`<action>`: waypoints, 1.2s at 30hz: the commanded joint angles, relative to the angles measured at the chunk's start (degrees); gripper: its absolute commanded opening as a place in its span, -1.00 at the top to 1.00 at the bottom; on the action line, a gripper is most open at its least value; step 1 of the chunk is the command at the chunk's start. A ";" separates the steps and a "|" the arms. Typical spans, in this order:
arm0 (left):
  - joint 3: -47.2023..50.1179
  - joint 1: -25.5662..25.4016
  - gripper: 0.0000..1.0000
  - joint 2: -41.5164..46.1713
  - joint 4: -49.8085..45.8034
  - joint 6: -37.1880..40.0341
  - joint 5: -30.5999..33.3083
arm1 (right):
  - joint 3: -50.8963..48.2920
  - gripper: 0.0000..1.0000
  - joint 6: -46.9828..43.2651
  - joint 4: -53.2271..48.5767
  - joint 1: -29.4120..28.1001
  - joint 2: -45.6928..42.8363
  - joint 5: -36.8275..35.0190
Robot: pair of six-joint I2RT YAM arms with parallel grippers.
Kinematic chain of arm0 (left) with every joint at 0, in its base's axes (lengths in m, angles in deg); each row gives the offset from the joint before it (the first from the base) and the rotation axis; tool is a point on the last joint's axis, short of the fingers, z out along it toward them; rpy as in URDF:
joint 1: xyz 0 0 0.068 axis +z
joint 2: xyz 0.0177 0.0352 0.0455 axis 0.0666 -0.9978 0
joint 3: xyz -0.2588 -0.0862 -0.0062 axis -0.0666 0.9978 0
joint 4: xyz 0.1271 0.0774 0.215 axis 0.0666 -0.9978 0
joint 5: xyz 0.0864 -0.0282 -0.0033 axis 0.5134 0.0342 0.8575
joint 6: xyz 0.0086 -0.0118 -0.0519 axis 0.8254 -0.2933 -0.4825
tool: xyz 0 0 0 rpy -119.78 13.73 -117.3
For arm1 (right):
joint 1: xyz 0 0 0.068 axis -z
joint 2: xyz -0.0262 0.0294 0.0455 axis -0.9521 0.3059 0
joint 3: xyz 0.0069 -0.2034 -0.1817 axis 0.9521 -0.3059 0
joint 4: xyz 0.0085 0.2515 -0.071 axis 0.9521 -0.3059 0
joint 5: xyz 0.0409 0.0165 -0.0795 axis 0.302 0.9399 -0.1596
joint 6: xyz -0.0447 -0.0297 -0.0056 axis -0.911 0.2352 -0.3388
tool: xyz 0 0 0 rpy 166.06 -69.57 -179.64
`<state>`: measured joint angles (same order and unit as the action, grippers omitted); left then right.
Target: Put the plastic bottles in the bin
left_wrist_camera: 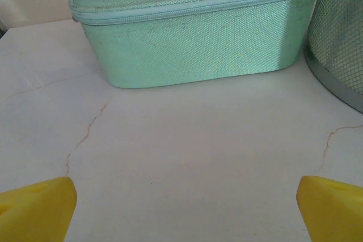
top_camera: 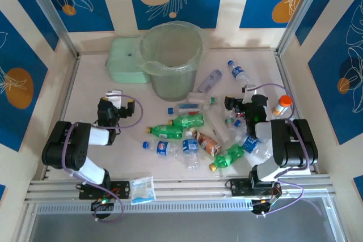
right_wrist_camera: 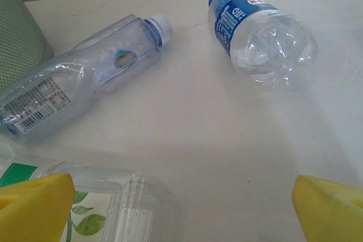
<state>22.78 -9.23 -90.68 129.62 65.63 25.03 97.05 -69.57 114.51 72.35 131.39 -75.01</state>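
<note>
Plastic bottles (top_camera: 187, 121) on table (top_camera: 91, 77), outside bin (top_camera: 170, 83)

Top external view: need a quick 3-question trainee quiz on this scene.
1. True or false: the left gripper holds a bottle.
2. What stands just left of the bin in the top view? A) mint-green box B) plate C) cardboard carton
3. What colour is the cap of the white bottle near the table's right edge?

Key: 1 false, it is open and empty. 2 A. 3 orange.
</note>
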 commanded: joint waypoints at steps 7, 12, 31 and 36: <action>-0.95 0.75 -0.99 -0.31 -0.16 0.07 -0.91 | 0.70 -0.98 0.08 0.28 -0.08 -0.71 0.90; -1.00 0.73 -0.99 -0.31 -0.33 0.12 -0.91 | 0.64 -0.98 0.17 0.22 -0.08 -0.71 0.93; -2.24 0.45 -0.99 3.22 -5.71 -0.97 4.26 | 4.22 -0.98 1.39 -8.50 -1.31 -5.38 -5.82; -21.00 -0.65 -0.99 15.96 -40.99 -9.94 15.96 | 33.78 -0.98 18.10 -58.27 -0.93 -16.75 -8.94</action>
<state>10.97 -9.60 -81.55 105.09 62.53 32.50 118.34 -62.03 79.13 71.02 121.16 -81.65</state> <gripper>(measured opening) 0.993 0.991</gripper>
